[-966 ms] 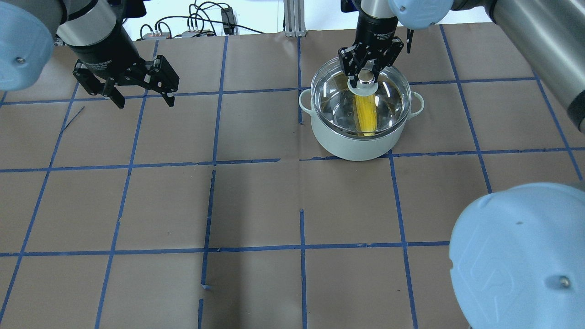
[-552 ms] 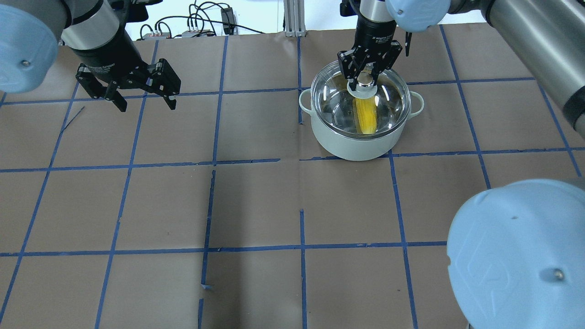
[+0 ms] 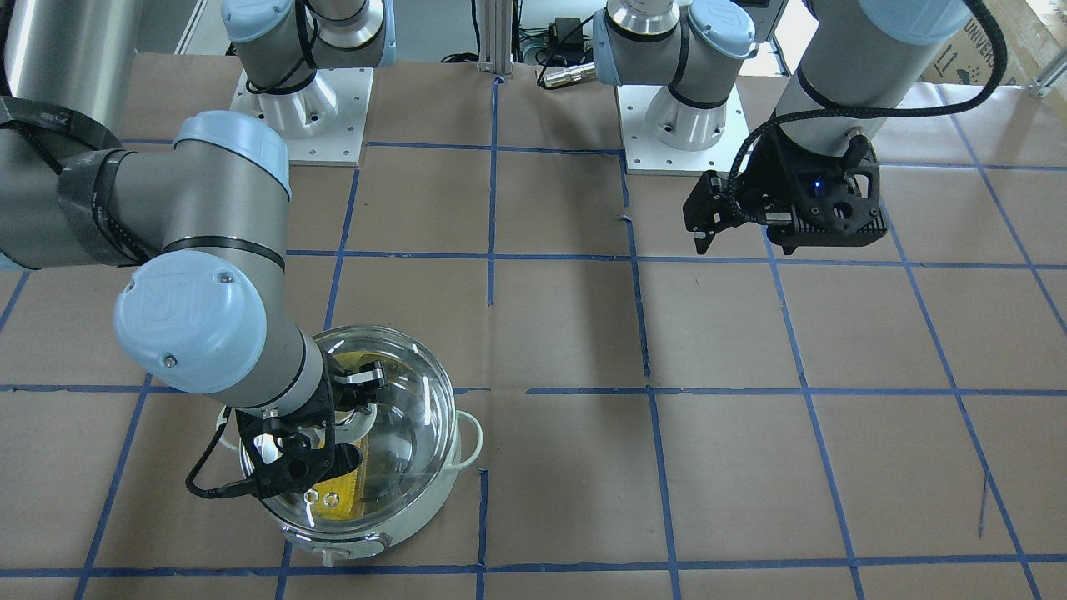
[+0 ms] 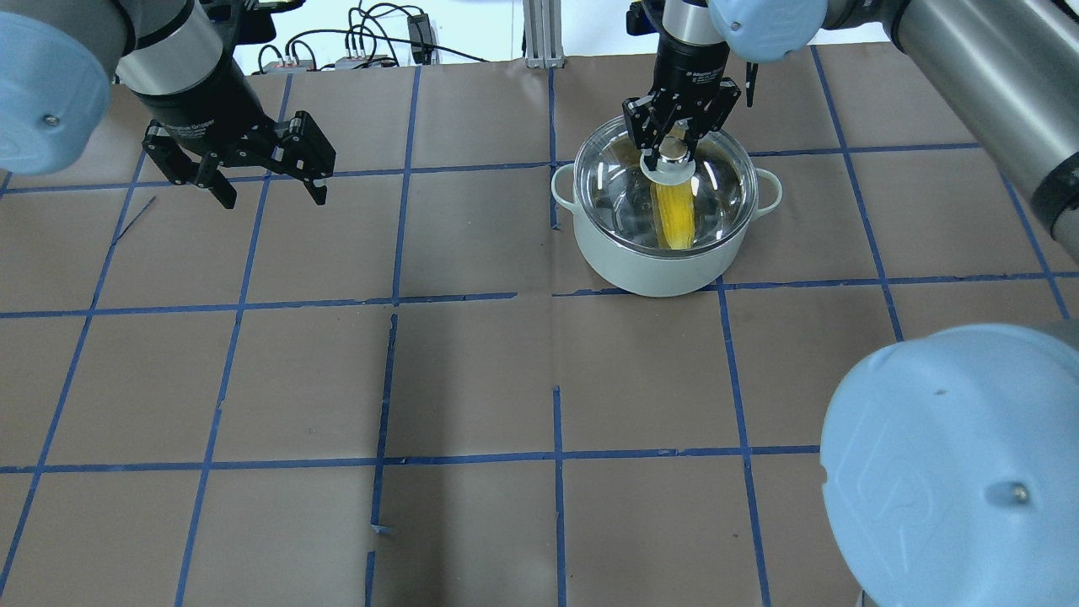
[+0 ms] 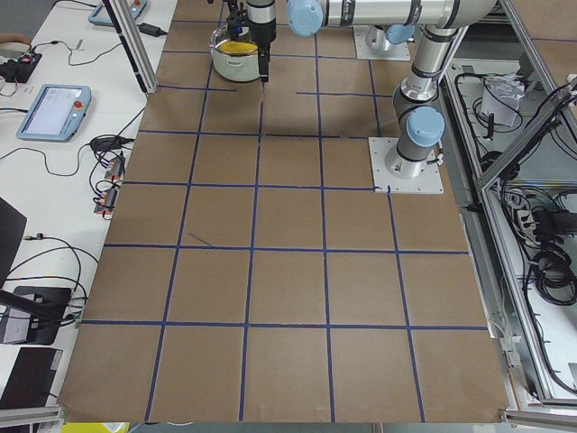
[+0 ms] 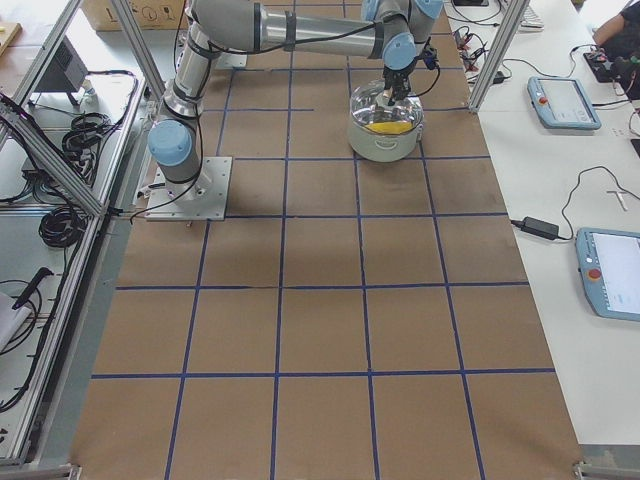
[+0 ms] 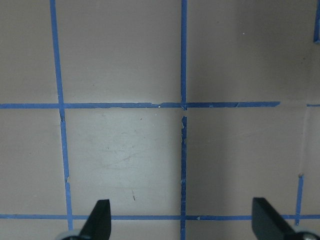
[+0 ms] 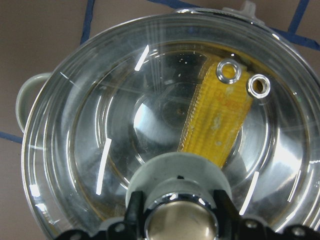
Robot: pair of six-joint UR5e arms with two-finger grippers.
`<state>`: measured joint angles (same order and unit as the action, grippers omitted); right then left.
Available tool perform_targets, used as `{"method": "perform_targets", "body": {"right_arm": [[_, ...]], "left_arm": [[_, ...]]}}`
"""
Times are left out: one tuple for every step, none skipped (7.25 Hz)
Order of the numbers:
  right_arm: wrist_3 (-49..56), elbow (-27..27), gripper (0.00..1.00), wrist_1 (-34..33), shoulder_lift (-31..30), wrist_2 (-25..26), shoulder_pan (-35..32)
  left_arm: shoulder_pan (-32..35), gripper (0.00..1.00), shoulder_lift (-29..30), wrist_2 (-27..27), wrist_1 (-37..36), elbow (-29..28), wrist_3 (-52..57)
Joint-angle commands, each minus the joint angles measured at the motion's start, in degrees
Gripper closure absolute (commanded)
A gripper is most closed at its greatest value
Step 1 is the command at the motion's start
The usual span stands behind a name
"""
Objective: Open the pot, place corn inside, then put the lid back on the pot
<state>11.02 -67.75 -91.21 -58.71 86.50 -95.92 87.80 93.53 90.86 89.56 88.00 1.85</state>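
Note:
The pale mint-white pot (image 4: 657, 271) stands at the far right of the table, and also shows in the front view (image 3: 392, 525). The yellow corn (image 4: 674, 215) lies inside it, seen through the glass in the right wrist view (image 8: 220, 120). The clear glass lid (image 4: 716, 190) sits on the pot's rim. My right gripper (image 4: 672, 148) stands straight above the lid, and its fingers close on the lid's central knob (image 8: 179, 225). My left gripper (image 4: 271, 200) is open and empty above the table's far left, well apart from the pot.
The table is brown paper with a grid of blue tape lines (image 4: 556, 459). Cables and connectors (image 4: 371, 46) lie beyond the far edge. The left wrist view shows only bare paper and tape between the open fingertips (image 7: 100, 212). The arm bases (image 3: 679, 125) are bolted at the robot's side.
The right gripper still holds the lid, which still sits level on the pot's rim. The left gripper has shifted slightly and stays open.

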Motion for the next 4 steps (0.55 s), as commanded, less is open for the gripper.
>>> {"method": "perform_targets", "body": {"right_arm": [[0.05, 0.34, 0.64, -0.02, 0.26, 0.07, 0.04], [0.05, 0.34, 0.64, -0.02, 0.26, 0.07, 0.04], [0.05, 0.34, 0.63, -0.02, 0.26, 0.16, 0.04], [0.05, 0.34, 0.54, -0.19, 0.26, 0.33, 0.04]], "left_arm": [[0.0, 0.0, -0.1, 0.11, 0.0, 0.06, 0.0], [0.0, 0.0, -0.19, 0.11, 0.0, 0.06, 0.0], [0.0, 0.0, -0.28, -0.06, 0.0, -0.02, 0.0], [0.0, 0.0, -0.28, -0.15, 0.0, -0.02, 0.0]]}}
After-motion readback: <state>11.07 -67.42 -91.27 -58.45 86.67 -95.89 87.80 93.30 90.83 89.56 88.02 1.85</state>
